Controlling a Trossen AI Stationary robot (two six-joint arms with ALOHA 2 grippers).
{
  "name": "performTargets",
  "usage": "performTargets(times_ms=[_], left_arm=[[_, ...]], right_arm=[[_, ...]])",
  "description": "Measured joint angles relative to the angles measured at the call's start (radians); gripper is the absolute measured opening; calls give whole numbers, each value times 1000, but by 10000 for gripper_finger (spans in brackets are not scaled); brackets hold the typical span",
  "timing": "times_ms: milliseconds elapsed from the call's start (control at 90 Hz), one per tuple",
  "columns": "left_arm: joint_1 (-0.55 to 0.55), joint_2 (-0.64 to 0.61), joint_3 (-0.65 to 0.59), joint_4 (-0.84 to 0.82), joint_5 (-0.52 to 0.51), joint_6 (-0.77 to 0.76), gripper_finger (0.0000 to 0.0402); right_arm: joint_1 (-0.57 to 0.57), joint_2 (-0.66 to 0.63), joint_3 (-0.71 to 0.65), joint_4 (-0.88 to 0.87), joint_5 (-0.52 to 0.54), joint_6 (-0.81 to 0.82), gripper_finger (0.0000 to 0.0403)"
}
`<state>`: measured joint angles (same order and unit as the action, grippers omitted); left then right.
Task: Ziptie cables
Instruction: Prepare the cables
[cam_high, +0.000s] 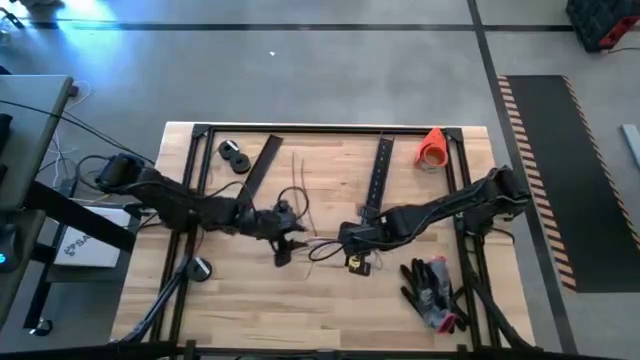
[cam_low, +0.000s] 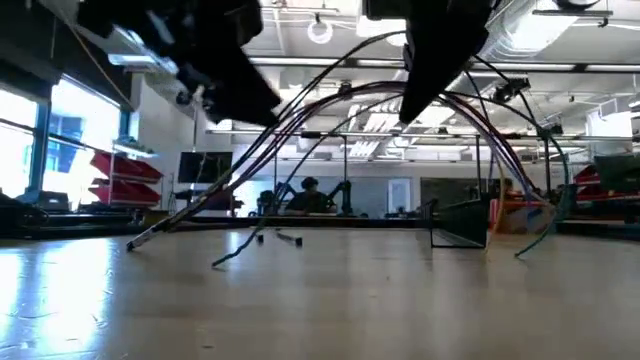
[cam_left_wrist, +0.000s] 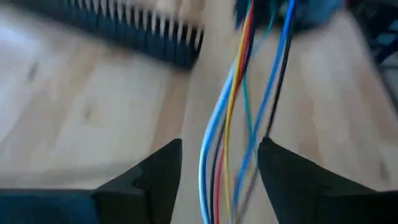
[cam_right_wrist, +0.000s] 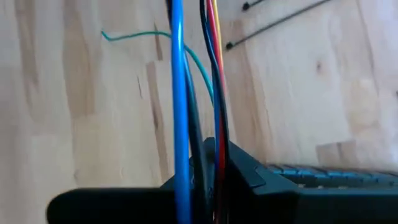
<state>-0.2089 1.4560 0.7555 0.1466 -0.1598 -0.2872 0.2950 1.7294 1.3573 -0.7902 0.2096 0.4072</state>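
Almost nothing legible shows in any view. In the high view, a white box (cam_high: 88, 245) just off the table's (cam_high: 250, 310) left edge carries dark printed lettering, but the characters are too small and partly covered by a black bar of the side desk's frame to be read. The wires, the black strips, the orange cone and the gloves bear no readable label, number or sign.

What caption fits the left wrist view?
Coloured cables run between the open fingers of the left end effector, above the wooden table.
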Motion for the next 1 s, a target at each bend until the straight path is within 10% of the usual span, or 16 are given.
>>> performTargets(times_ms=[722, 1000], left_arm=[[92, 247, 0, 375, 185, -104, 200], [90, 237, 0, 361, 387, -111, 115]], right_arm=[[-78, -3, 52, -10, 120, 143, 0], [-60, -2, 69, -124, 124, 203, 0]])
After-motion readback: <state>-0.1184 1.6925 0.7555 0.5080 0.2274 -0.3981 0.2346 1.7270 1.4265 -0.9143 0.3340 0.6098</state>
